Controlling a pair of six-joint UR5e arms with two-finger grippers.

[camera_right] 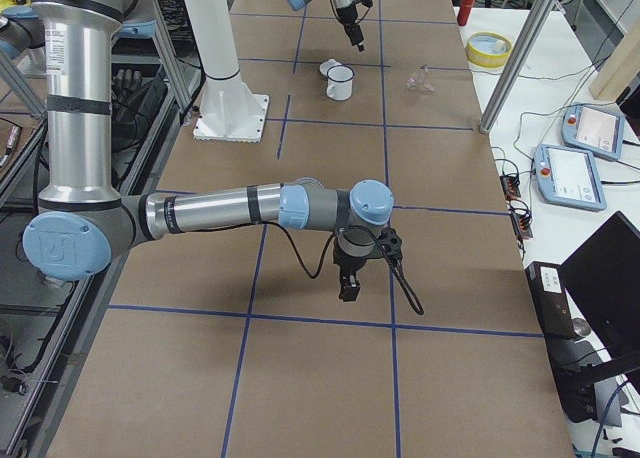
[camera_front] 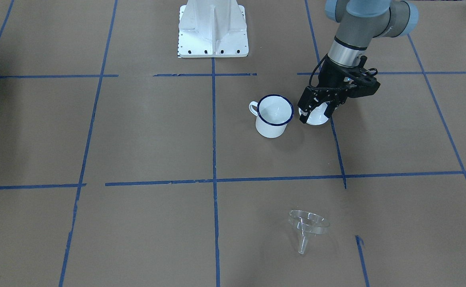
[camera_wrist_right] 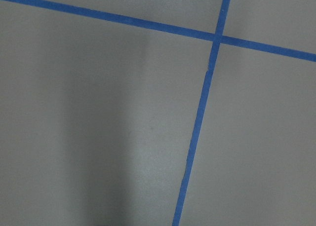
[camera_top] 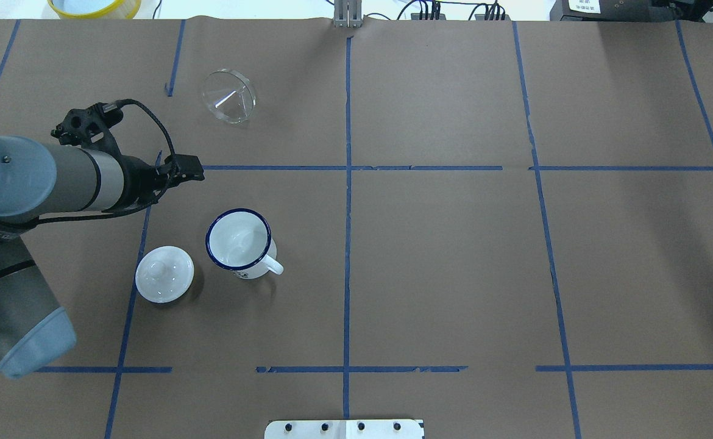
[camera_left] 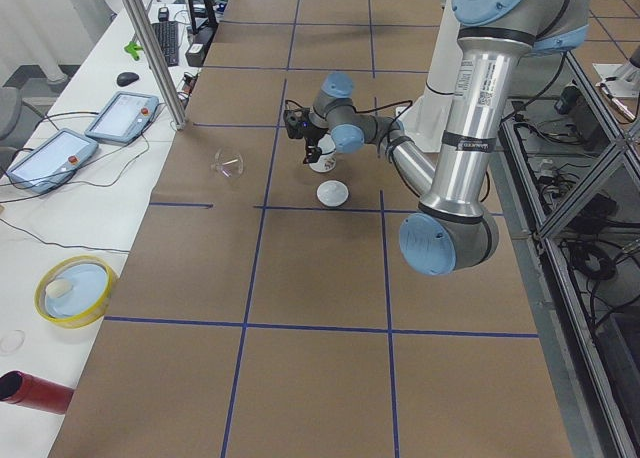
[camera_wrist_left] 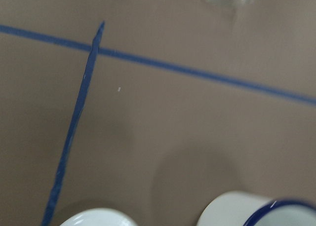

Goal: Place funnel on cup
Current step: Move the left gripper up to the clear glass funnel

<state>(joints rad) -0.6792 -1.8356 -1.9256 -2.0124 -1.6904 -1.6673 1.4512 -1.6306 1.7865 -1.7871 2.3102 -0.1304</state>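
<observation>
Clear plastic funnel lies tipped on its side on the brown paper worktop, well apart from the upright white enamel mug with a dark-blue rim. A flat round white lid sits just beside it. Left gripper hovers near them, jaws apart and empty. Right gripper hangs elsewhere, and I cannot tell its jaws.

Blue tape lines form a grid on the brown paper-covered table. The white enamel mug has a thin dark-blue rim. The flat round lid is plain white, the small plastic funnel colourless and transparent. The left gripper is black.
</observation>
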